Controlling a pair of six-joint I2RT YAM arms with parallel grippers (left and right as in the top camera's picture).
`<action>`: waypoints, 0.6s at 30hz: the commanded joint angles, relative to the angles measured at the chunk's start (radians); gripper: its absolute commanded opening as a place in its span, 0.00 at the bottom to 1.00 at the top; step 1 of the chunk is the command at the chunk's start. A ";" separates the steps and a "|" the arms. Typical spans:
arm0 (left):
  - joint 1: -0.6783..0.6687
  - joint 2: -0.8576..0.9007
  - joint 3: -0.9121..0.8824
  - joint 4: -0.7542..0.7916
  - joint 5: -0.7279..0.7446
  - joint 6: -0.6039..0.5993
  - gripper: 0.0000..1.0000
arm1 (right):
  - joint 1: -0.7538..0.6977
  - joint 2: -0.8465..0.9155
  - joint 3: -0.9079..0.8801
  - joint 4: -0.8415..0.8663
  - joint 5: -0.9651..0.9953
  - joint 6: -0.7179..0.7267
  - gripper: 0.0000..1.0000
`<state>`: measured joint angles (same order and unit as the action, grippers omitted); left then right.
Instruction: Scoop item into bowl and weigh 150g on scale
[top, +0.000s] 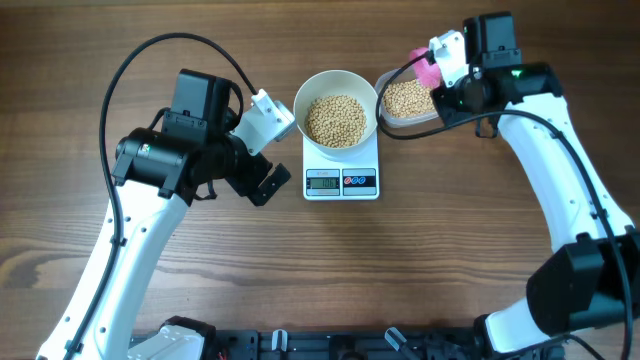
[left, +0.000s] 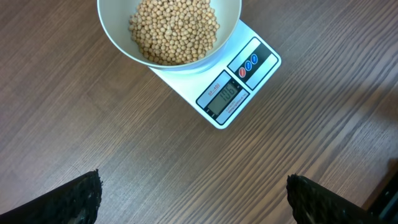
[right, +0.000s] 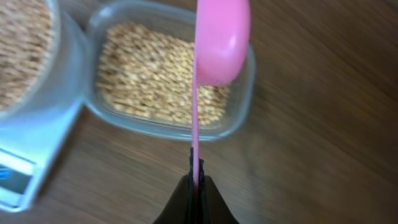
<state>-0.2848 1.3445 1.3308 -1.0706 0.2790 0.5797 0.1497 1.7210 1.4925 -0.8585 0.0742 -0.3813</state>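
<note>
Noted: the right gripper (right: 196, 182) has its jaws pinched tight on the thin handle of a pink scoop (right: 221, 43). The scoop's head hangs over the right end of the clear tub (right: 247, 93), which holds beans (right: 149, 81). The tub sits just beside the scale (top: 341, 182), on its right. The white bowl (top: 300, 100) stands on the scale with a mound of beans inside (display digits not read with confidence). The left gripper (left: 196, 199) has its jaws spread wide and empty above the table (top: 60, 60), near the scale's left side.

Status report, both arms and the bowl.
Left gripper open, beside scale. Right gripper shut on pink scoop, over tub. Bowl on scale, holding beans. Nothing blocking.
</note>
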 joint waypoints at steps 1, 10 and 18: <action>0.002 -0.013 -0.002 0.000 0.008 0.019 1.00 | 0.000 0.051 -0.016 0.006 0.083 -0.005 0.04; 0.001 -0.013 -0.002 0.000 0.008 0.019 1.00 | 0.000 0.056 -0.016 0.013 0.073 0.018 0.04; 0.001 -0.013 -0.002 0.000 0.008 0.018 1.00 | 0.001 0.100 -0.016 0.006 0.055 0.050 0.04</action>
<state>-0.2848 1.3441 1.3308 -1.0706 0.2790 0.5797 0.1497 1.7718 1.4796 -0.8513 0.1352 -0.3706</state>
